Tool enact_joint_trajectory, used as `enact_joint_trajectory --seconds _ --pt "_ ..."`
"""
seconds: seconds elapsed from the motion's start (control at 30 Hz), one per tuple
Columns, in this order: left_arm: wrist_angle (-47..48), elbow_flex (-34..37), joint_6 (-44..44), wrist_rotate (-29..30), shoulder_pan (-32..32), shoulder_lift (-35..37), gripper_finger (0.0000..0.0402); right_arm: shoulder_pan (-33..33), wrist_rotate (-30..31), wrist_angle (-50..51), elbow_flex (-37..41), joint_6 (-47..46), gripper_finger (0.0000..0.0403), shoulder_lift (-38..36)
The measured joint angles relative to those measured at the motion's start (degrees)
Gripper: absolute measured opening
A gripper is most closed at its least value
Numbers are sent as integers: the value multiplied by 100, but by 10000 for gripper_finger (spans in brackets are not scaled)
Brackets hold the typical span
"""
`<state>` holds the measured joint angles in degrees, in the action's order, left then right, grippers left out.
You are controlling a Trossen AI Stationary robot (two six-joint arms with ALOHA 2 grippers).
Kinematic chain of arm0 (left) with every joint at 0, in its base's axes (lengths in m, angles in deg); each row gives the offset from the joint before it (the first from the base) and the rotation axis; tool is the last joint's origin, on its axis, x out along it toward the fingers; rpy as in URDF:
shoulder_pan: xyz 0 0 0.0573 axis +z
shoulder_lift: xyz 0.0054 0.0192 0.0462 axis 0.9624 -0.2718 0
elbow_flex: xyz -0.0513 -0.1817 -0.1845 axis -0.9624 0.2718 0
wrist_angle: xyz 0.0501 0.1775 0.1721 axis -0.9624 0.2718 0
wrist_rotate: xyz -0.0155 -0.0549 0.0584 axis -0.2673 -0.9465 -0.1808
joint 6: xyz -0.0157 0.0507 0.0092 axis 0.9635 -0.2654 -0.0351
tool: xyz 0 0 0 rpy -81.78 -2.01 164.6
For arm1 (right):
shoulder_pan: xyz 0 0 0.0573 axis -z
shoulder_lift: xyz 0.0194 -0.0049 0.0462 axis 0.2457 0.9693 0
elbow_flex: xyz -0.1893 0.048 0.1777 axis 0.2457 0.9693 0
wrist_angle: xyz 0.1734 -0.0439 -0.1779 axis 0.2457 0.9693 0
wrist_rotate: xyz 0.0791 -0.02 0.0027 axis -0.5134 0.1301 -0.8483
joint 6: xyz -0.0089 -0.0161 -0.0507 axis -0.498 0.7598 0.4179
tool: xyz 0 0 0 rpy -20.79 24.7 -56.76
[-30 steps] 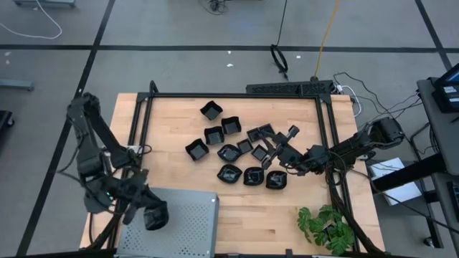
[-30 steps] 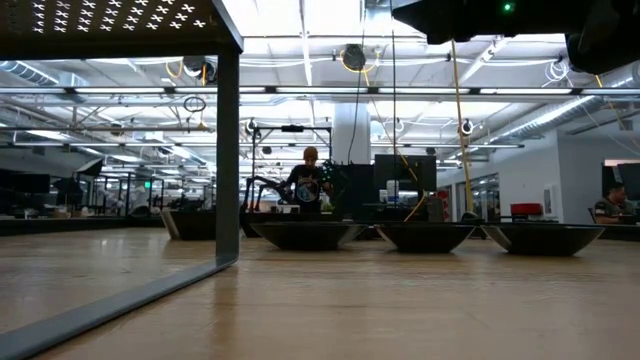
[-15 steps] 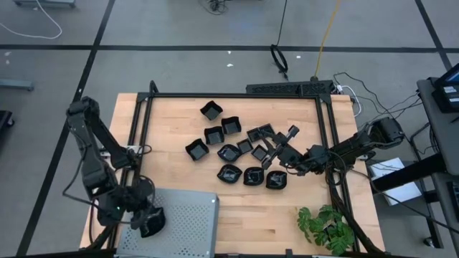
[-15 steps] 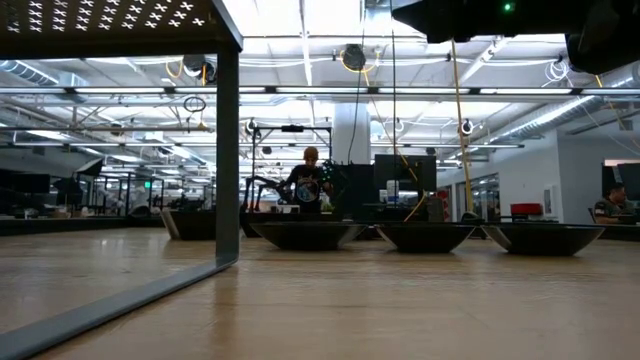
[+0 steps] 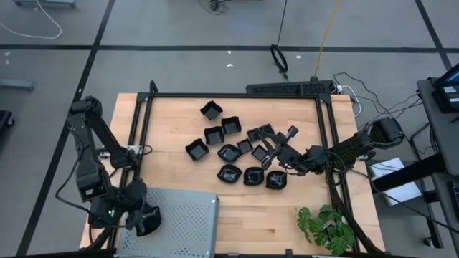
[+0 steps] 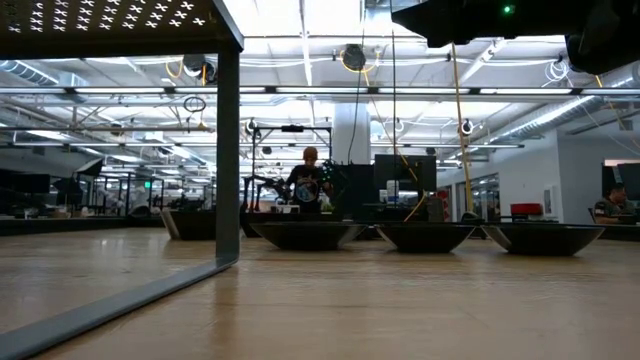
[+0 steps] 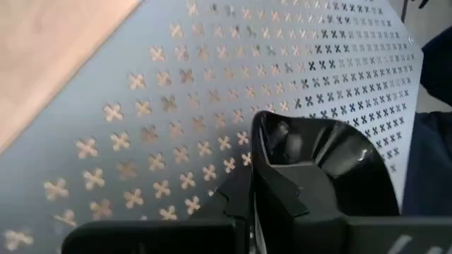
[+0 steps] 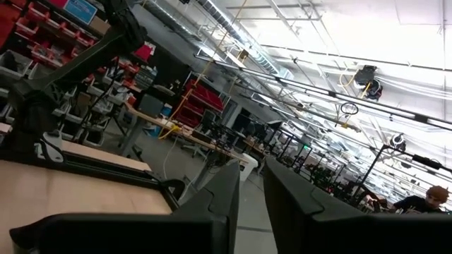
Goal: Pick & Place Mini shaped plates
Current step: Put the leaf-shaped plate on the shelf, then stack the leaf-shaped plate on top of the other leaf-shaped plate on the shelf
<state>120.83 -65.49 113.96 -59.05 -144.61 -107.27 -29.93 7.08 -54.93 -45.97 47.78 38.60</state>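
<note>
A small black dish (image 7: 332, 159) sits pinched between the fingers of the left gripper (image 5: 147, 221), its glossy rim standing up past the fingertips in the left wrist view. Directly beneath that gripper lies the grey perforated tray (image 5: 190, 226), whose cross-shaped holes fill the wrist view around the held dish; the gripper hangs over the tray's left edge, at the near left corner of the wooden table (image 5: 172, 118). The other dishes (image 5: 229, 153) lie well away from it, scattered across the middle of the table, some touching one another. The right gripper (image 5: 276, 153) reaches into the right side of that cluster, with dishes just beside and under it; its fingers stand a narrow gap apart in its wrist view, and no dish shows between them. Near the right arm, at the table's near right corner, is a green leafy plant (image 5: 326, 228).
</note>
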Motion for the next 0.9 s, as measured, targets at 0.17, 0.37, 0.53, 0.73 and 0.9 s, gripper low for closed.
enact_joint_trajectory --seconds 0.17,0.37,0.53,0.73,0.9 --pt "41 9 -438 411 -151 -3 36 0 0 9 0 0 57 0" --pt "43 13 -487 666 -191 -11 65 0 -2 7 0 0 57 0" --pt "15 13 -565 852 -194 -11 79 0 -2 0 0 0 57 0" --pt "-59 13 -981 1243 -162 8 82 0 -88 92 0 -374 60 0" --pt "-72 -216 -2035 1829 30 30 81 -93 -304 509 -59 -682 95 -2"
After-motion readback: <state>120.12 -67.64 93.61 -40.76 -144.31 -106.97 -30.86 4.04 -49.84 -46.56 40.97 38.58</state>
